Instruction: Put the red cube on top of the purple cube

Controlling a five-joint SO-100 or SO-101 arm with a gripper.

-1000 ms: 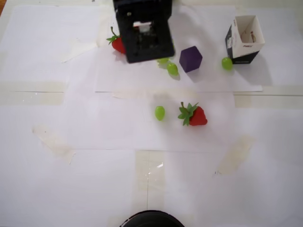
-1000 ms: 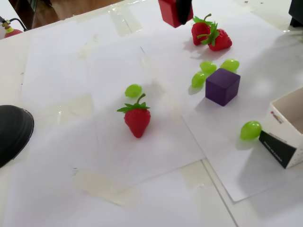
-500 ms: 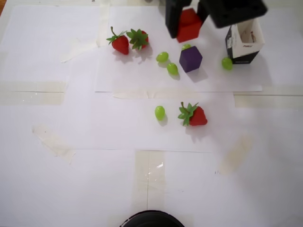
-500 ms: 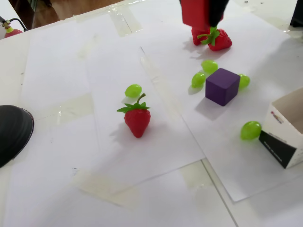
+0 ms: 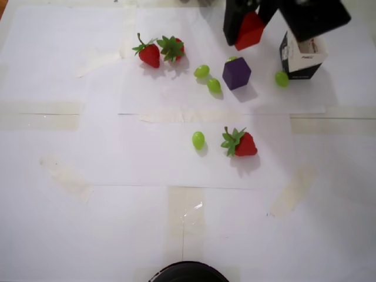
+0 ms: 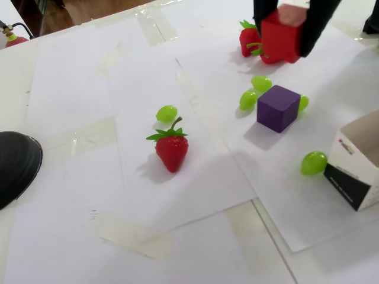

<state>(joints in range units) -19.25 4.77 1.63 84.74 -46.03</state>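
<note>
- Gripper (image 6: pixel 288 32): black jaws closed against opposite sides of the red cube (image 6: pixel 280 36), held in the air.
- Purple cube (image 6: pixel 278 107): on paper, below and apart from the red cube.

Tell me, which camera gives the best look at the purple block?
The fixed view: the purple cube sits close and unobstructed there, showing its top and two side faces. The overhead view shows the same cube smaller, from above, with the gripper holding the red cube nearby.
</note>
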